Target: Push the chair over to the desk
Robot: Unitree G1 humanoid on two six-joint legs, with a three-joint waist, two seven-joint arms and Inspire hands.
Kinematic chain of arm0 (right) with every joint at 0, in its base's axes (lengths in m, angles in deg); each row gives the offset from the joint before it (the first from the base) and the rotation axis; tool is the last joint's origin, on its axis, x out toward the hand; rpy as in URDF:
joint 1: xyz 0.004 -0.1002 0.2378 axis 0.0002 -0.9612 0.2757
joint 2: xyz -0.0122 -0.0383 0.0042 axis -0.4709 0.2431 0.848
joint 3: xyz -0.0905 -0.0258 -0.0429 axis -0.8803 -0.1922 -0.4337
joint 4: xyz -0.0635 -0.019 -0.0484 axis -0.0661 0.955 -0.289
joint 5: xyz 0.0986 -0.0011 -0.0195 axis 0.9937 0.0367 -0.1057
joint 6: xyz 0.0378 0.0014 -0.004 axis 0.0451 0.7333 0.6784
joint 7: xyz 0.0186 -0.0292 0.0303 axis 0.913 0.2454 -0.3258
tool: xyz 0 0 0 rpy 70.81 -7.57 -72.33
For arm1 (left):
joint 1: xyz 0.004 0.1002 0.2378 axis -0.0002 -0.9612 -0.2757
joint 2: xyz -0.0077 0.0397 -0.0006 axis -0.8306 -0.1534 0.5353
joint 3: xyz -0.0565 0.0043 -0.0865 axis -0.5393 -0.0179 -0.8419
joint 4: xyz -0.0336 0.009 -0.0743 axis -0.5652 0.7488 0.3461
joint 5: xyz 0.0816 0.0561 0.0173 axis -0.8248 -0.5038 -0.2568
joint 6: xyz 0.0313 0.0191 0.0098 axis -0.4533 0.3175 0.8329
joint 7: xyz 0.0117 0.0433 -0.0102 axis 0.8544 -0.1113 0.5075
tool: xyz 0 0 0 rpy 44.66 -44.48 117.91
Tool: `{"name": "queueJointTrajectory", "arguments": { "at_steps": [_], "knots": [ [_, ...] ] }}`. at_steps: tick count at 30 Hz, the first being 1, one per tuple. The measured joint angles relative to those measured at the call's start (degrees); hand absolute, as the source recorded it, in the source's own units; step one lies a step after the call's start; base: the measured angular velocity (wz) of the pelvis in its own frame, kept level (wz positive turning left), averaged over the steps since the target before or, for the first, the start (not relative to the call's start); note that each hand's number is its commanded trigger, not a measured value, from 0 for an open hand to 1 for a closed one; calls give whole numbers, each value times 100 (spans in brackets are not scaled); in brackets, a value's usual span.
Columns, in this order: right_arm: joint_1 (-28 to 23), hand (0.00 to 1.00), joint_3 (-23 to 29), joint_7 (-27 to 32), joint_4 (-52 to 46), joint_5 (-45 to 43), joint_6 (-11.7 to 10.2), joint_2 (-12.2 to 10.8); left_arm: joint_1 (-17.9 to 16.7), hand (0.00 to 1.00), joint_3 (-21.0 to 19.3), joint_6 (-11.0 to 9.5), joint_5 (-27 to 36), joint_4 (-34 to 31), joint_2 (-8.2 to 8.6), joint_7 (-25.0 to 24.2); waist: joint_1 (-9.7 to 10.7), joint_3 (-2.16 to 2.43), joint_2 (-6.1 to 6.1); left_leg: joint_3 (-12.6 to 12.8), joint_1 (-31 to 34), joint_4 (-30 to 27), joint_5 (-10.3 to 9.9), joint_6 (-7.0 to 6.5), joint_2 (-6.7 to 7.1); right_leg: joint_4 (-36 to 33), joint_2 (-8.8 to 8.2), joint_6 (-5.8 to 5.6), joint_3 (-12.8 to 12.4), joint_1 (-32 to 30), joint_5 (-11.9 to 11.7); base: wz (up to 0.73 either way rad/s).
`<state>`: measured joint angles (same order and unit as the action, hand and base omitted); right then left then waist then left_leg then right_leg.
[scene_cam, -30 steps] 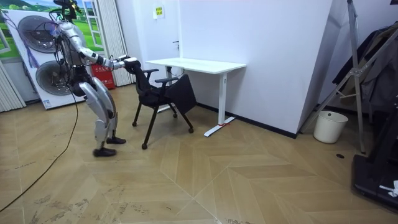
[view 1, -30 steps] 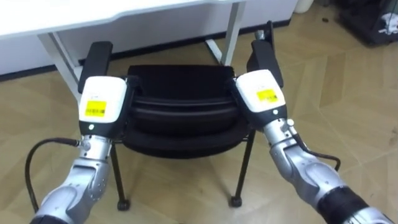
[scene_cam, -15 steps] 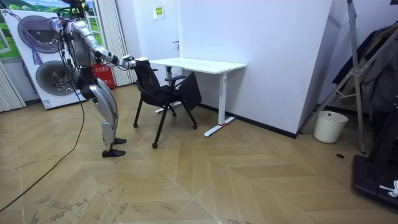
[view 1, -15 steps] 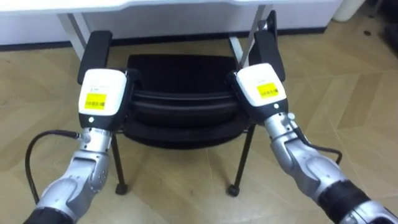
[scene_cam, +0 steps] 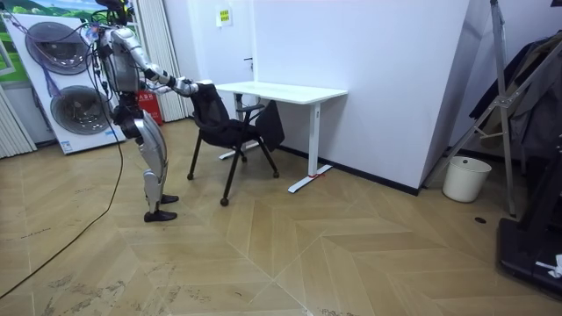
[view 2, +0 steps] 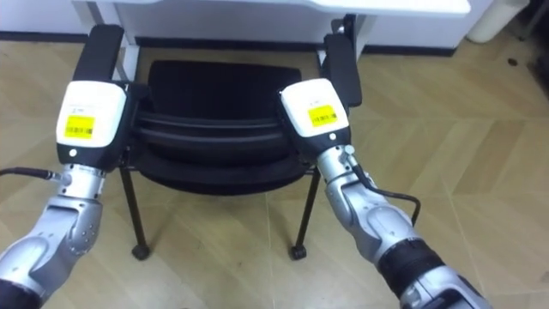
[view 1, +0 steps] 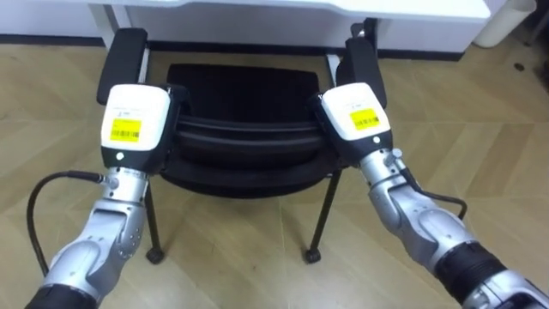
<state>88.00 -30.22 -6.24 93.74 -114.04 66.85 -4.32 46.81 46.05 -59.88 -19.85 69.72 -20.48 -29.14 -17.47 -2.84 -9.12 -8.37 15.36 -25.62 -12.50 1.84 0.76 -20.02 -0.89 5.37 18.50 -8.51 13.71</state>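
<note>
While left hand (view 1: 133, 129) and right hand (view 1: 356, 120) flank chair (view 1: 244, 99), grip unclear, white desk (view 1: 257, 7) ahead.

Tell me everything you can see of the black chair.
The chair is black, with a padded seat, a curved backrest, two armrests and thin dark legs ending in small round feet. It stands upright on the wooden floor, facing the white desk, its seat front near the desk's edge. The left hand and right hand are against the two ends of its backrest.
</note>
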Motion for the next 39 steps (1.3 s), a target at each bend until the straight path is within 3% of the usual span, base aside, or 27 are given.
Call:
{"name": "queueJointTrajectory", "arguments": {
  "at_steps": [9, 10, 11, 12, 13, 14, 16, 19, 24, 25, 26, 27, 30, 33, 36, 39],
  "knots": [
    [170, 100, -129, -175, -1, 5, 16, -18, -159, 100, -162, 79, 0, -238, -18, -184, -27, 1, -2, 91, -126, 134, 0, 0, -53, 52, -11, -1, 19, 83, -1, 3],
    [171, 84, -125, -180, -1, 5, 5, -9, -159, 100, -170, 76, 1, -238, -26, -187, -21, 1, -4, 111, -137, 136, 0, -1, -56, 56, -11, -1, 21, 83, -1, 5],
    [171, 51, -124, -179, -1, 5, 5, 11, -159, 100, -174, 76, 1, -238, -28, -189, -20, 1, -4, 119, -141, 138, 0, -1, -58, 57, -11, -2, 22, 83, -1, 0],
    [171, 35, -125, -182, -1, 4, -2, 5, -159, 100, -180, 76, 1, -238, -29, -196, -25, 2, -6, 122, -142, 141, 0, -1, -58, 57, -11, -2, 22, 83, -1, 0],
    [170, 40, -125, -188, 0, 4, -14, 5, -159, 100, -184, 73, 1, -238, -29, -197, -25, 2, -6, 122, -140, 141, 0, -1, -58, 57, -11, -2, 22, 83, -1, 0],
    [170, 71, -125, -194, 0, 4, -20, 7, -160, 100, -186, 71, 1, -238, -29, -197, -24, 2, -7, 122, -139, 140, 0, -1, -58, 60, -10, -3, 22, 82, -1, 0],
    [170, 100, -109, -226, -3, 64, -31, 9, -160, 100, -187, 72, 0, -254, -30, -196, 0, 10, -17, 122, -106, 123, 1, -2, -59, 91, 4, -11, 53, 83, -13, 6],
    [172, 100, -89, -451, -79, 227, -13, 21, -160, 100, -186, 118, -65, -289, -22, -223, -1, 51, -75, 141, -91, 99, 1, -2, -88, 141, 31, -3, 63, 102, -36, 1],
    [171, 100, -122, -506, -79, 224, -82, 77, -162, 100, -181, 124, -78, -296, -16, -256, 8, 56, -79, 216, -108, 61, 1, -2, -110, 189, 31, -23, 71, 165, -55, 1],
    [171, 85, -122, -508, -79, 225, -112, 65, -162, 60, -181, 124, -78, -296, -18, -256, 9, 56, -75, 226, -106, 55, 1, -2, -117, 215, 38, -25, 72, 181, -73, 0],
    [171, 36, -121, -513, -86, 225, -115, 67, -164, 0, -181, 124, -78, -297, -21, -256, 9, 57, -72, 235, -105, 54, 1, -2, -122, 230, 41, -25, 72, 190, -80, 0],
    [170, 0, -121, -555, -116, 225, -115, 69, -168, 0, -181, 124, -78, -301, -26, -256, 8, 56, -68, 268, -103, 51, 0, -3, -130, 237, 40, -28, 72, 196, -83, 0],
    [169, 0, -118, -690, -134, 230, -97, 68, -193, 0, -186, 162, -77, -302, -3, -308, 16, 59, -39, 340, -154, 52, -7, -16, -144, 274, 40, -44, 76, 269, -96, 0],
    [124, 0, -44, -908, -175, 446, 16, 34, -205, 0, -243, 267, 66, -305, 219, -493, 61, 67, 68, 429, -299, 96, -42, -75, -166, 355, 50, -68, 86, 432, -130, 0],
    [100, 0, 210, -1143, -289, 560, -8, -27, -207, 0, -417, 303, 269, -332, 438, -668, 140, 84, 140, 523, -330, 166, -39, -115, -183, 359, 49, -99, 50, 446, -160, -2],
    [-56, 0, 407, -1132, -799, 578, -79, -10, -206, 0, -494, 334, 401, -422, 479, -774, 204, 86, 143, 531, -363, 195, -16, -157, -189, 427, 64, -107, 17, 457, -236, -2]
  ]
}}
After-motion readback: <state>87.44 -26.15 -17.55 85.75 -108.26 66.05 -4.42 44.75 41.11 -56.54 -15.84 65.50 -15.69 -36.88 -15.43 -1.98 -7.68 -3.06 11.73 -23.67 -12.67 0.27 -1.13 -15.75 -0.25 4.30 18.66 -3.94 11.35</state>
